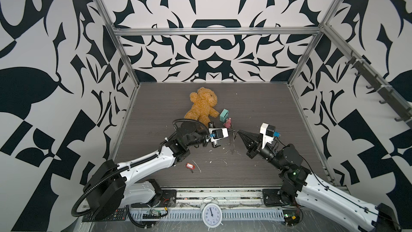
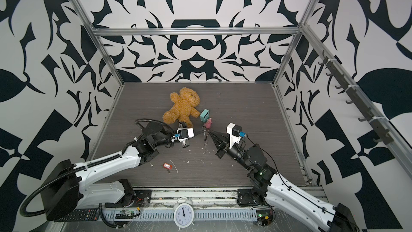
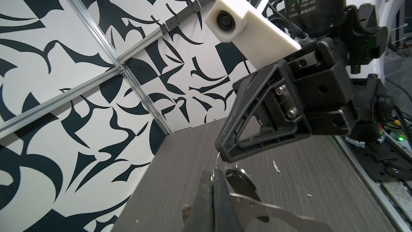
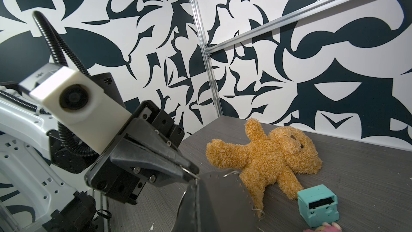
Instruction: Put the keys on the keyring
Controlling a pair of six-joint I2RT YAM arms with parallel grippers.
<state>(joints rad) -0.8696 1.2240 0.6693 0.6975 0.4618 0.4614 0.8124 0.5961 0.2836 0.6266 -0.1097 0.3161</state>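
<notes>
Left tool (image 4: 193,172) and right tool (image 3: 221,156), tip to tip, each clamped tight on the keyring (image 3: 215,164); red tag (image 1: 190,165) lies well clear of the left tool.

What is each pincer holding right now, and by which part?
Left pincer and right pincer each pinch the keyring by its thin wire rim.

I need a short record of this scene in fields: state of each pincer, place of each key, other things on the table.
left pincer: shut on the keyring, above the table
right pincer: shut on the keyring, tip facing the left one
black fob: hangs from the ring, by the left pincer
red tag: lies on the table, apart from both pincers, not on the ring
other things: teddy bear, teal box, pink figure
</notes>
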